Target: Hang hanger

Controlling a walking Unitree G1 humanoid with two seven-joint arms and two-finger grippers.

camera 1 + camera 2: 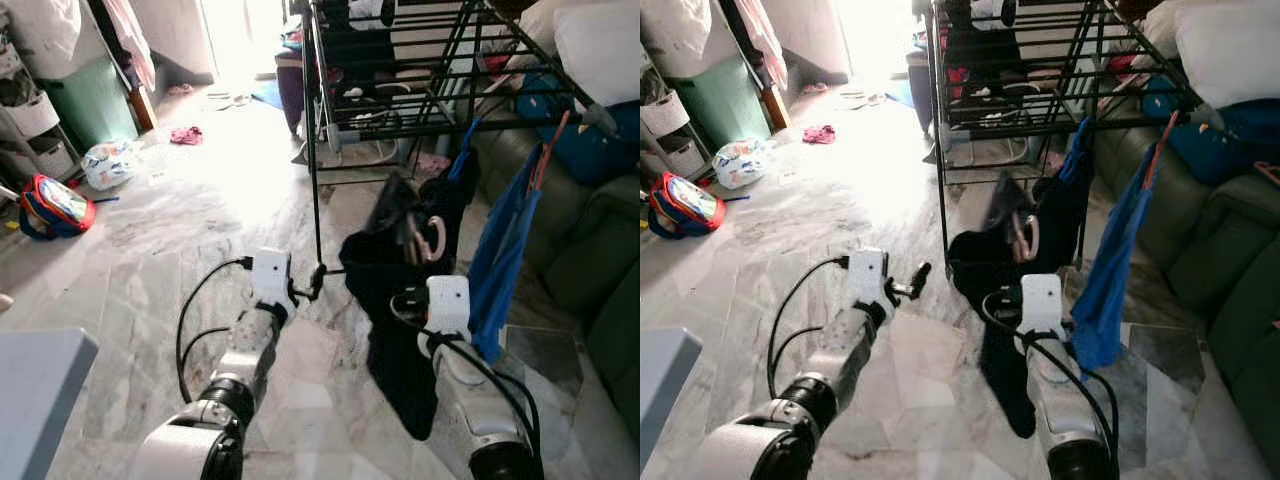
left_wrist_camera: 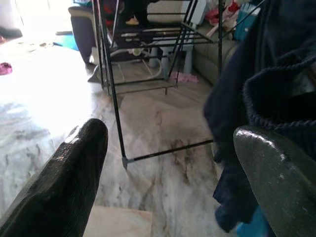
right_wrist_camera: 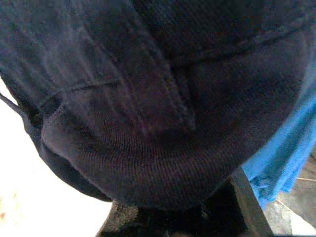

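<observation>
From the left eye view, the black drying rack (image 1: 400,90) fills the upper middle of the frame over the pale marble floor (image 1: 180,230). A dark shirt (image 1: 395,290) on a pinkish hanger (image 1: 432,238) hangs at centre, a blue cloth (image 1: 505,250) to its right.

The right eye view shows the left gripper (image 1: 920,280) just left of the rack's leg, holding nothing.

The left wrist view shows its two glossy black fingers (image 2: 74,173) spread wide, the knitted shirt at the right edge.

In the right wrist view, ribbed dark fabric presses close against the right gripper (image 3: 173,222); its hold on the shirt seems likely, but I cannot tell.
</observation>
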